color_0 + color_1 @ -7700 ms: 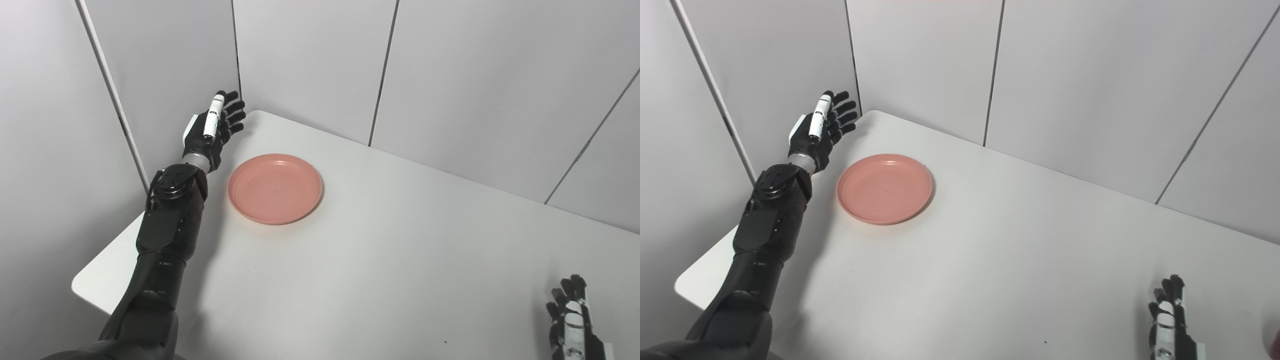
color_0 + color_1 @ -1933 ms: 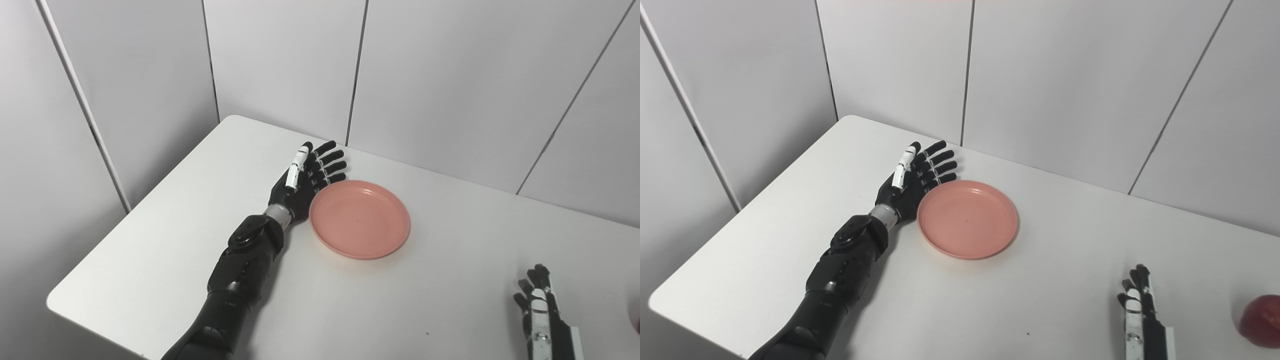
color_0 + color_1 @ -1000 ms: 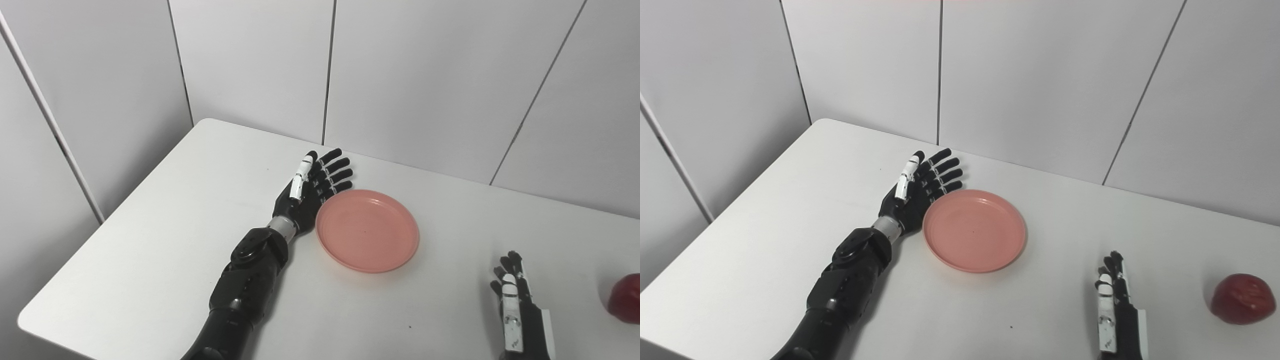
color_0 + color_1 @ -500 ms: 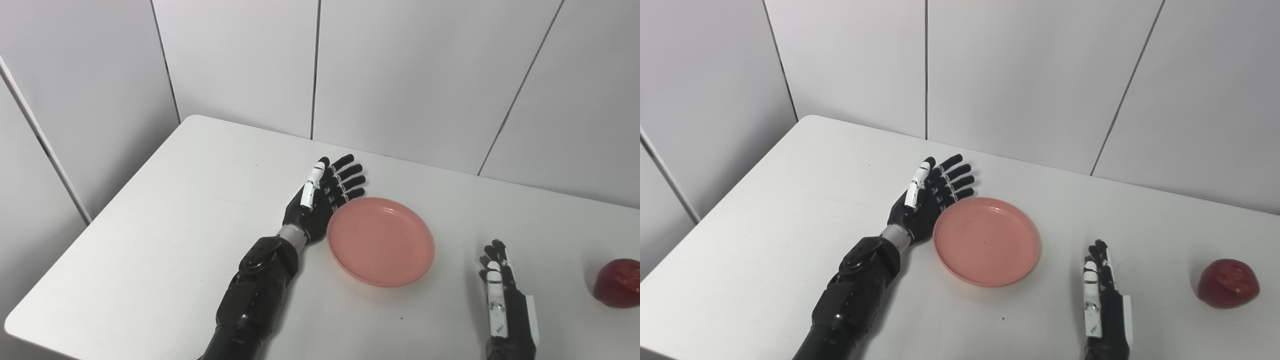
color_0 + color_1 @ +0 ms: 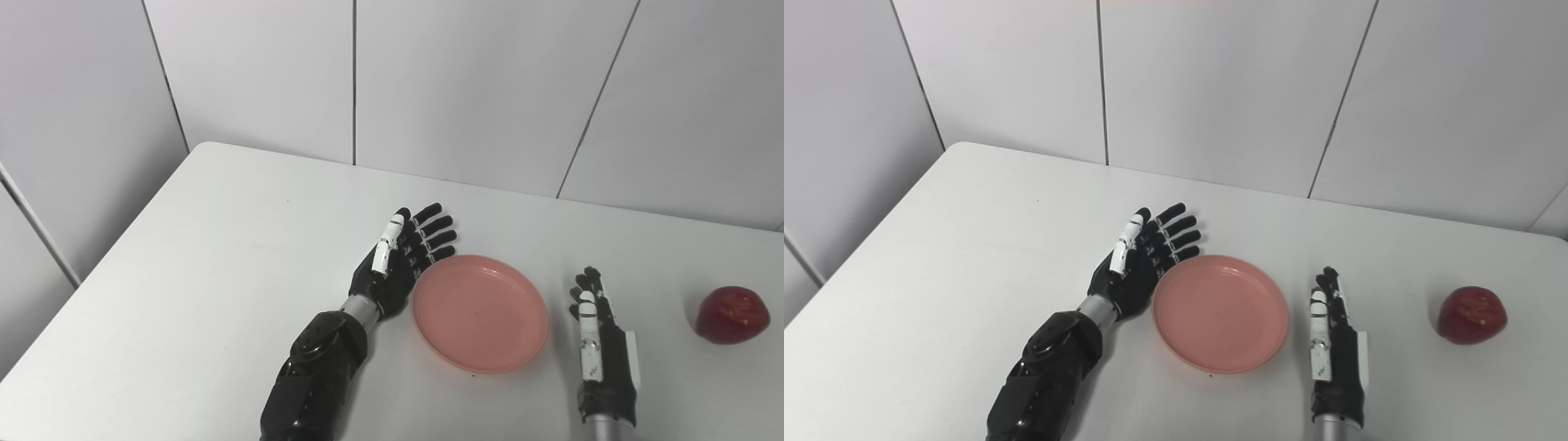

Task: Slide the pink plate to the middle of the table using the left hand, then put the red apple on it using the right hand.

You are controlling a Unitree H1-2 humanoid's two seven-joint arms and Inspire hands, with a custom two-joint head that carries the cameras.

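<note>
**Plate near mid-table, flat left hand at its rim, apple waiting on the right**

The pink plate (image 5: 479, 313) lies flat on the white table (image 5: 233, 257), roughly midway between the left and right edges and closer to the near edge than the far one. The left hand (image 5: 401, 260) stands on edge against the plate's left rim, fingers straight and spread, holding nothing. That flat, upright palm suits a sideways shove, not a grip, since the low rim offers little to pinch. Contact looks likely but cannot be confirmed.

The right hand (image 5: 1332, 337) rests just beside the plate's right rim, fingers extended and close together, empty; it seems to be waiting its turn. The red apple (image 5: 1471, 315) sits alone toward the right edge, well apart from the plate, so the placing step is not yet done.
</note>
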